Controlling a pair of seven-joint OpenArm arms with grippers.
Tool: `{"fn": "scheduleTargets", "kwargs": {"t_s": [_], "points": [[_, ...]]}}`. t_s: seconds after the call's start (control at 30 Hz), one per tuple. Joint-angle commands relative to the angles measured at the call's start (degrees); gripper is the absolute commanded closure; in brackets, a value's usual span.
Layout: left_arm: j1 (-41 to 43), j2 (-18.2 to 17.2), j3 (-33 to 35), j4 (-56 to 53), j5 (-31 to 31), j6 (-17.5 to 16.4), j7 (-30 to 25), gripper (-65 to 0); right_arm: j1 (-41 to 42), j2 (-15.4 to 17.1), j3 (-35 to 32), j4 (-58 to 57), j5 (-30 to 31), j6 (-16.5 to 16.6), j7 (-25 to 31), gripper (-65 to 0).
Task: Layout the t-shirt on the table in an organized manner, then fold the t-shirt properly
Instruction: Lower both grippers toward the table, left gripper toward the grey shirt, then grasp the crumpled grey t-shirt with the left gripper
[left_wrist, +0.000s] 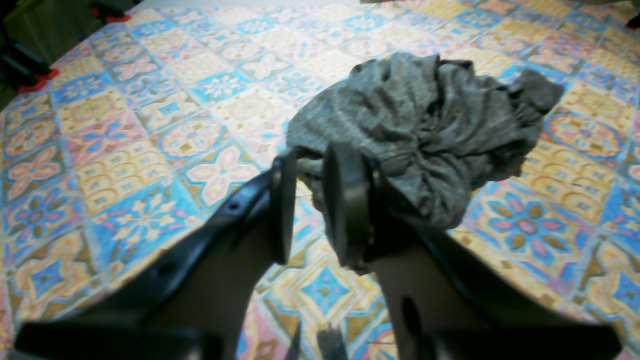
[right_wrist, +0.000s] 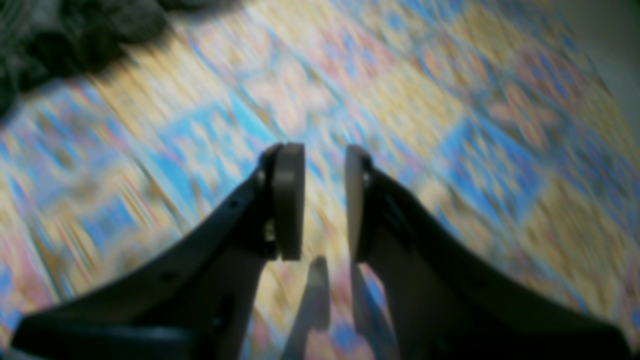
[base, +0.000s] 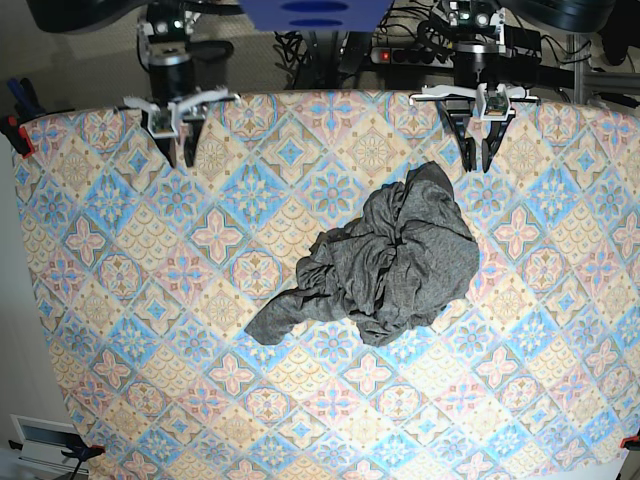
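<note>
The dark grey t-shirt (base: 385, 265) lies crumpled in a heap at the middle of the table (base: 150, 300), with one end trailing toward the front left. My left gripper (base: 477, 158) hangs just behind the heap's far edge. In the left wrist view the left gripper (left_wrist: 315, 150) has its jaws slightly apart, with the t-shirt (left_wrist: 425, 120) well below the fingertips and cloth showing behind the gap. My right gripper (base: 178, 152) is far left at the back edge, away from the shirt. In the blurred right wrist view the right gripper (right_wrist: 324, 147) is open and empty above the table (right_wrist: 450, 150), with the t-shirt (right_wrist: 60, 35) in the top left corner.
Red clamps (base: 12, 135) hold the cloth at the table's left edge, and one shows in the left wrist view (left_wrist: 32, 82). Cables and a power strip (base: 400, 55) sit behind the back edge. The patterned cloth spreads wide around the shirt on all sides.
</note>
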Motion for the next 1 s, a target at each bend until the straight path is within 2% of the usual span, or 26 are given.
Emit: {"fn": "scheduleTargets", "kwargs": {"t_s": [0.0,0.17,0.3,0.37,0.43,0.5,0.6,0.87,0.97], "points": [[-0.53,-0.11,-0.07,1.16,-0.08,-0.25,0.36,-13.8,-0.13,0.22,-0.47,1.18,0.23,-0.10,1.49,-15.1],[-4.93,-0.11,-0.16,1.25,-0.08,-0.25,14.60,-13.9,3.56,0.22,-3.54,1.01,0.23,-0.10,0.96,-16.1],[-7.65,-0.11,-0.16,1.34,-0.08,-0.34,22.87,-13.9,6.02,1.45,-4.16,1.01,0.23,-0.10,-7.39,-16.1],[-8.80,-0.11,-0.16,1.34,-0.08,-0.34,25.42,-15.7,7.25,1.89,-4.25,1.01,0.23,-0.10,-11.70,-16.1],[-10.03,-0.11,-0.33,1.34,-0.08,-0.34,27.70,-20.7,8.75,1.89,-4.25,1.01,0.23,-0.10,-15.48,-16.2],[-11.17,-0.11,-0.42,1.34,0.01,-0.34,29.55,-27.3,10.07,1.89,-4.25,1.01,0.23,-0.10,-17.94,-16.2],[-12.31,-0.11,-0.51,1.34,0.36,-0.34,32.27,-34.0,10.59,1.89,-4.25,1.01,0.23,-0.10,-19.61,-16.3],[-18.82,-0.28,-0.60,1.25,0.45,-0.34,40.98,-34.2,10.59,2.94,-4.25,1.01,0.23,-0.10,-19.88,-24.5],[-21.81,-2.13,-0.51,1.16,0.10,-0.43,43.62,-34.3,10.59,2.94,-4.25,1.01,0.23,-0.01,-19.70,-25.1]]}}
